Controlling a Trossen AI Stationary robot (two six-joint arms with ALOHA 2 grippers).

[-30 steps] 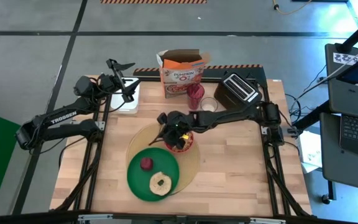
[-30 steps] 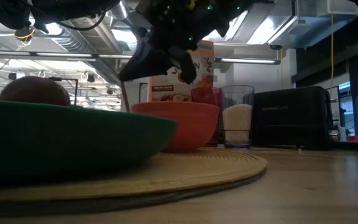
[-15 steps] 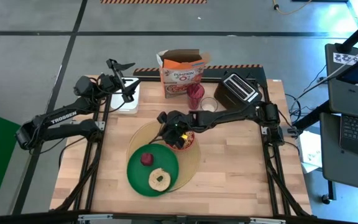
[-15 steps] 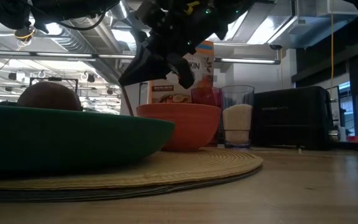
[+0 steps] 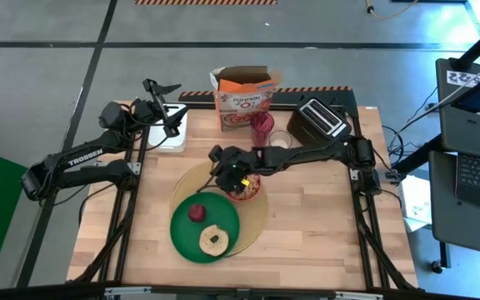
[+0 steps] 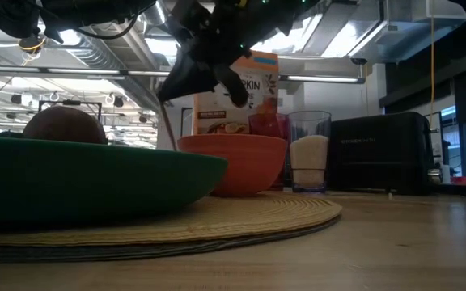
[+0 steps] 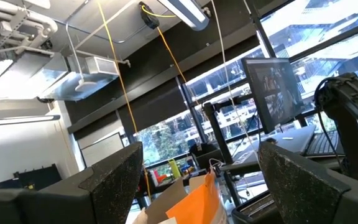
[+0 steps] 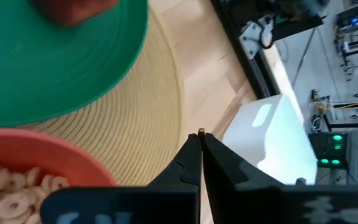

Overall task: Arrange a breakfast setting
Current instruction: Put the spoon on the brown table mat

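A round tan placemat [image 5: 255,218] lies at the table's middle. On it rest a green plate [image 5: 192,237] with a dark-red fruit [image 5: 196,212] and a bread ring [image 5: 214,240], and a red bowl [image 5: 246,187] of cereal. My right gripper [image 5: 222,165] hovers over the mat's far left part, beside the bowl, shut on a thin gold spoon [image 6: 169,129]. My left gripper [image 5: 172,107] is raised over the white box, open and empty. My right gripper pinches the spoon's upper end [image 8: 201,132] between its two shut fingertips, coming from above and slanting down. The spoon hangs below the fingers, nearly upright, to one side of the bowl [image 6: 233,162]. Whether its lower end touches the mat is hidden behind the plate [image 6: 95,178].
A cereal box [image 5: 244,96], a red cup [image 5: 262,125], a glass [image 5: 280,140] and a black toaster [image 5: 319,119] stand along the far edge. Bare wood lies to the right of the mat and along the near edge.
My right gripper has barely moved, keeping shut on the spoon. The green plate with fruit and bread ring has slid a little toward the far edge.
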